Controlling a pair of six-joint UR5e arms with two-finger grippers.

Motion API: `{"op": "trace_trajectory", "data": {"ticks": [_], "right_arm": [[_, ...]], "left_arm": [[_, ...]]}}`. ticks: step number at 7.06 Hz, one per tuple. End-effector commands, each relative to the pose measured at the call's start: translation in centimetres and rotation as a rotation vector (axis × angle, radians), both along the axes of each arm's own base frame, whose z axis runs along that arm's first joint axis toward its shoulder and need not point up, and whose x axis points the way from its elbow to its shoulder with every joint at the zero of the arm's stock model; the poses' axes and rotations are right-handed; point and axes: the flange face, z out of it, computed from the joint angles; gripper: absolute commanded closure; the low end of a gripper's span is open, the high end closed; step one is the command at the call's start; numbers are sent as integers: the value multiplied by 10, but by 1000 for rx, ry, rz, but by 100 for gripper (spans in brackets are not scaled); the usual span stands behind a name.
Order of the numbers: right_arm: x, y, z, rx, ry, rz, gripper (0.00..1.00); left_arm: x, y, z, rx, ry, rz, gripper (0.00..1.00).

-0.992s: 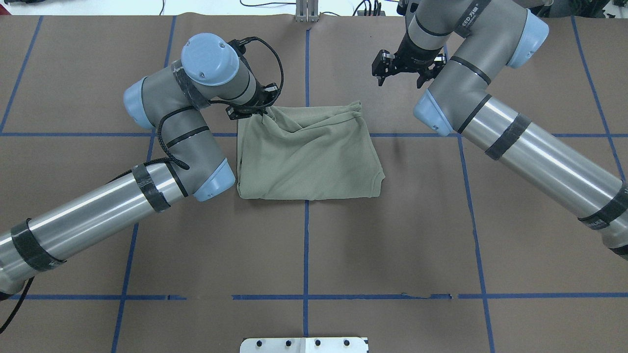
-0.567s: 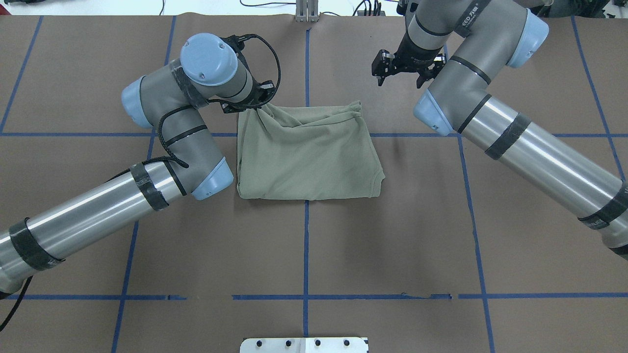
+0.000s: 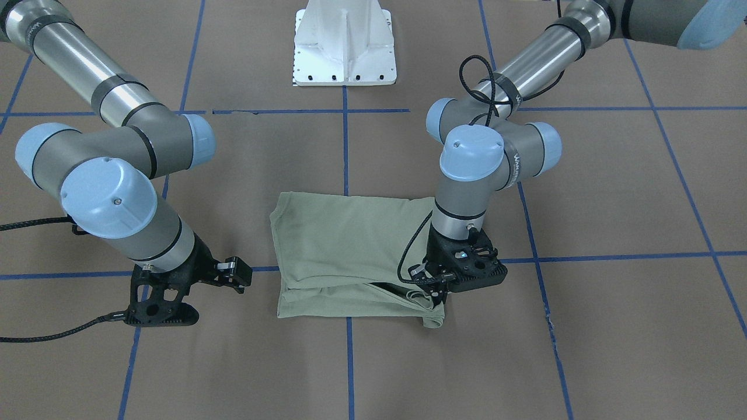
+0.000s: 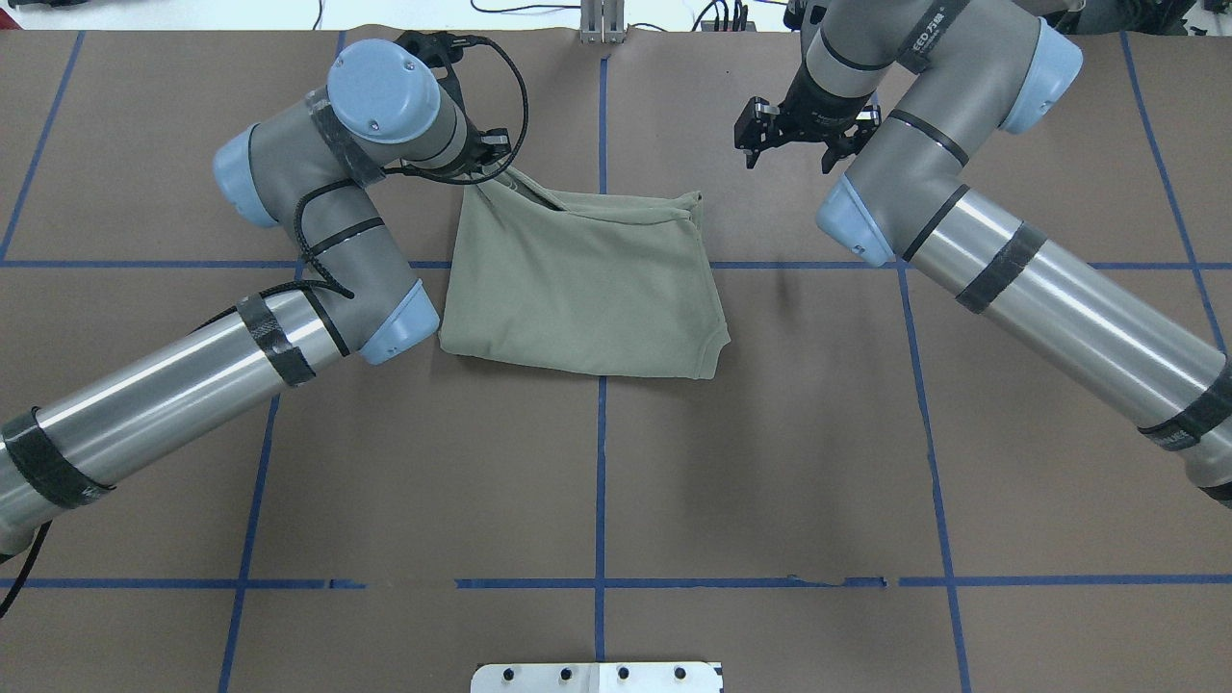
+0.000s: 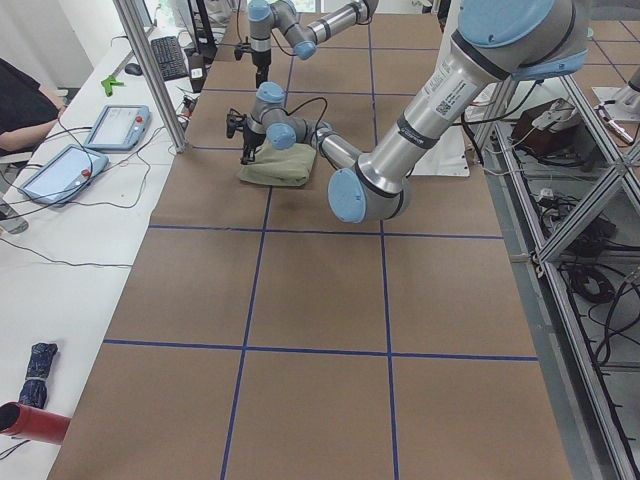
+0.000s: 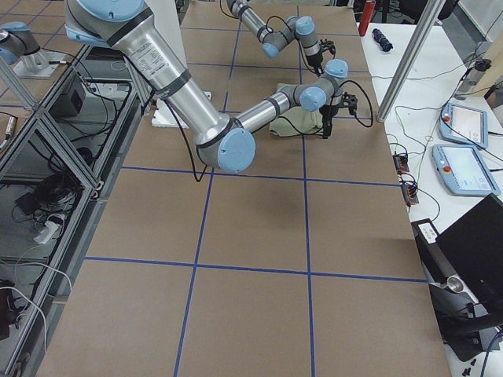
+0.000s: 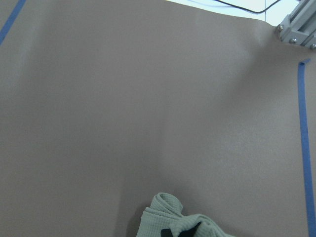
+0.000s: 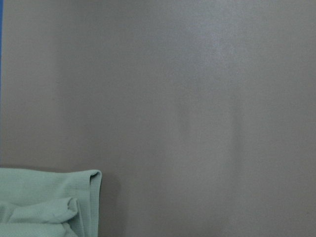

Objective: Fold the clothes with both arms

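Observation:
The sage-green shirt (image 4: 587, 279) lies folded into a rough rectangle at the table's middle, also seen in the front view (image 3: 344, 245). My left gripper (image 4: 493, 173) is shut on the shirt's far-left corner and holds it slightly raised; in the front view the left gripper (image 3: 436, 296) pinches that corner on the view's right. The left wrist view shows a bunched bit of cloth (image 7: 180, 222) at its bottom edge. My right gripper (image 4: 789, 152) is open and empty. It hangs beyond the shirt's far-right corner, apart from the cloth (image 8: 44, 202), and low over the table (image 3: 195, 294).
Brown paper with blue tape lines (image 4: 600, 481) covers the table. The white base pedestal (image 3: 345, 44) stands at the robot's side. An aluminium post (image 4: 602, 24) rises at the far edge. Tablets (image 5: 115, 125) and a person's sleeve (image 5: 20, 100) are at a side bench.
My left gripper has pulled the shirt's corner farther away and to the left. The whole shirt slid and skewed with it. The right gripper has barely moved.

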Motion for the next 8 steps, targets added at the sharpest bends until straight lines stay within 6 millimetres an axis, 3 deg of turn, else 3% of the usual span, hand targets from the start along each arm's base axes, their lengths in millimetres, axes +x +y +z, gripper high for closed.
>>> {"op": "trace_trajectory", "data": {"ticks": [1, 2, 3, 4, 6, 8], "right_arm": [[4, -2, 4, -3, 3, 5, 0], [11, -5, 7, -10, 4, 12, 0], [24, -8, 17, -16, 7, 22, 0], [45, 2, 37, 10, 16, 4, 0], [115, 15, 91, 35, 19, -29, 0], [199, 43, 154, 58, 13, -72, 0]], "left_arm": [[-7, -9, 4, 31, -16, -10, 7], [-17, -17, 4, 44, -22, -11, 0], [-38, -29, 8, 60, -30, 14, 0], [-65, -36, 25, 66, -37, 89, 0], [-158, -19, 76, 117, -46, 187, 0], [-253, 28, 119, 159, -42, 261, 0]]}}
